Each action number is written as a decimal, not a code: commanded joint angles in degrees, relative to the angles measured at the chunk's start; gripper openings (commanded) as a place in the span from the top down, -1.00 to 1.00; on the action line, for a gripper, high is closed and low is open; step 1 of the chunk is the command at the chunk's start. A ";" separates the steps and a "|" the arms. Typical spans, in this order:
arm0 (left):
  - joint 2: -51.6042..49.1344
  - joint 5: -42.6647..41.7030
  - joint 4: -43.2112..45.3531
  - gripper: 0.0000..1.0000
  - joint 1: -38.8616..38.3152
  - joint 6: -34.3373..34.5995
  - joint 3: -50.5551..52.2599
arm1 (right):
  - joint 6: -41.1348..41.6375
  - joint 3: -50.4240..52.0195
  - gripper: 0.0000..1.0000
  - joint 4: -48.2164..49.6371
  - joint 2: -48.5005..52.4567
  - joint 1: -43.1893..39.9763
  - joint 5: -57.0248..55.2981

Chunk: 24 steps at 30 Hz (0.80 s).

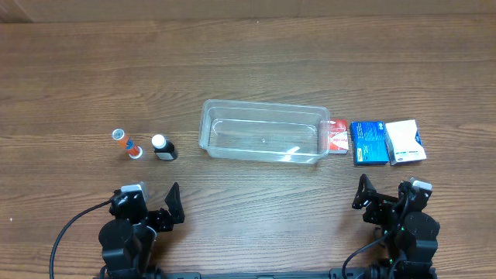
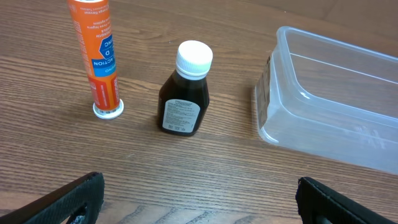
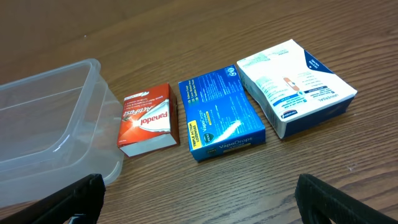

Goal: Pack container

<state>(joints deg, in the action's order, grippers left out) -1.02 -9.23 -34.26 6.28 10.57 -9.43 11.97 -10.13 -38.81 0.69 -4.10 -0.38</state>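
The clear plastic container [image 1: 263, 132] lies empty at the table's middle; it also shows in the left wrist view [image 2: 336, 106] and the right wrist view [image 3: 43, 124]. An orange tube [image 1: 126, 144] [image 2: 97, 56] and a dark bottle with a white cap [image 1: 163, 147] [image 2: 185, 93] stand to its left. A red box [image 1: 338, 135] [image 3: 148, 119], a blue box [image 1: 368, 142] [image 3: 219, 112] and a white box [image 1: 405, 142] [image 3: 295, 84] lie to its right. My left gripper [image 1: 149, 198] [image 2: 199, 199] is open and empty near the front edge. My right gripper [image 1: 385, 192] [image 3: 199, 199] is open and empty.
The wooden table [image 1: 248, 62] stretches bare behind the container. Black cables [image 1: 70, 229] trail from both arms at the front edge.
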 commanded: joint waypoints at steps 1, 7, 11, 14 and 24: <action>0.74 0.42 0.24 -1.00 -0.33 0.81 0.52 | 0.20 1.07 -1.00 -0.46 -0.52 -0.15 0.09; 0.74 0.42 0.24 -1.00 -0.33 0.81 0.55 | 0.20 1.07 -1.00 -0.46 -0.52 -0.15 0.09; 0.74 0.42 0.24 -1.00 -0.33 0.81 0.52 | 0.20 1.07 -1.00 -0.46 -0.52 -0.15 0.09; 0.74 0.39 0.24 -1.00 -0.33 0.81 0.52 | 0.20 1.07 -1.00 -0.46 -0.52 -0.15 0.09; 0.74 0.42 0.24 -1.00 -0.33 0.81 0.52 | 0.20 1.07 -1.00 0.48 -0.52 -0.15 0.09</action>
<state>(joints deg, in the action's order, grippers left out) -1.02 -9.23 -34.26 6.28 10.57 -9.43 11.97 -10.13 -38.57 0.69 -4.10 -0.38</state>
